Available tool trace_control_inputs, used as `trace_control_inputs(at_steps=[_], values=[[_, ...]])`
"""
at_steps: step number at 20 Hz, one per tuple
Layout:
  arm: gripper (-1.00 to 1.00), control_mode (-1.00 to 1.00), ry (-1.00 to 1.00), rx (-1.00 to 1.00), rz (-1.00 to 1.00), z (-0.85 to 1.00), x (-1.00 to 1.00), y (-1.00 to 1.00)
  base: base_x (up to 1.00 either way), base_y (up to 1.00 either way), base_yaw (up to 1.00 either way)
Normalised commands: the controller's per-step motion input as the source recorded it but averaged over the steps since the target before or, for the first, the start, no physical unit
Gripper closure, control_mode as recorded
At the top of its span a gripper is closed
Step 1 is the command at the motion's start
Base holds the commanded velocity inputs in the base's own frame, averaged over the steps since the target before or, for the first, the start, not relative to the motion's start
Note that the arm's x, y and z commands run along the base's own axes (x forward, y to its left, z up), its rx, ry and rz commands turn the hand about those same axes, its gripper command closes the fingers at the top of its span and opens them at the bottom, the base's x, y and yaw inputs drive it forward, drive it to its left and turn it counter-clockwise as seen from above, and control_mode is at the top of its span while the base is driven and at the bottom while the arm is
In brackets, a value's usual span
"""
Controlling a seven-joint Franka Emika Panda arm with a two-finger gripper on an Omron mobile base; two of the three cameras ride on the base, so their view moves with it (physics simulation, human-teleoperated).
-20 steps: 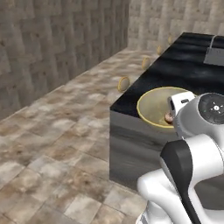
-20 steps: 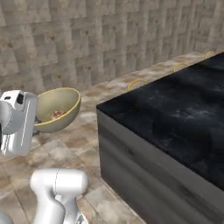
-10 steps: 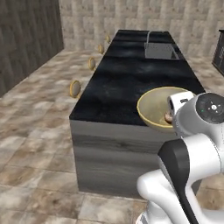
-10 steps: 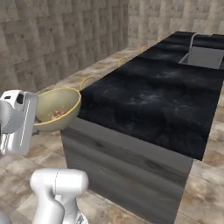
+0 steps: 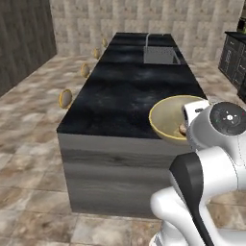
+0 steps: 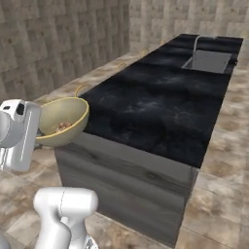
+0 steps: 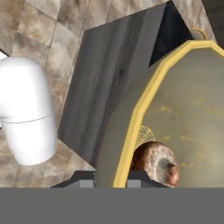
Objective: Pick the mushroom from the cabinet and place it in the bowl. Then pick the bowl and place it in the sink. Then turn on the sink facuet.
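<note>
My claw (image 7: 111, 178) pinches the thin rim of the bowl (image 5: 169, 117), one finger either side of the yellow edge, and I hold it in the air at the near corner of the island counter (image 5: 129, 91). The mushroom (image 7: 156, 162) lies loose inside, low against the wall nearest my fingers. The risk from here, as I judge it, is tilt: the bowl is glossy, deep and smooth, gripped at a single point on its lip, so a swing or jolt could let it pivot or slip and roll the speckled reddish-brown lump out. The sink (image 5: 161, 55) — a grey rectangular basin sunk in the mottled black stone top — waits at the far end, well apart from the bowl.
</note>
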Motion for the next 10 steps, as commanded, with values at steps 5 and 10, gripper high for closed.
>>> trace_control_inputs(at_steps=[5, 10], values=[[1.0, 1.0, 0.0, 0.0, 0.0, 0.0, 0.0, 0.0, -0.09, -0.91, -0.19], [1.0, 1.0, 0.0, 0.0, 0.0, 0.0, 0.0, 0.0, 0.0, -0.95, -0.29]])
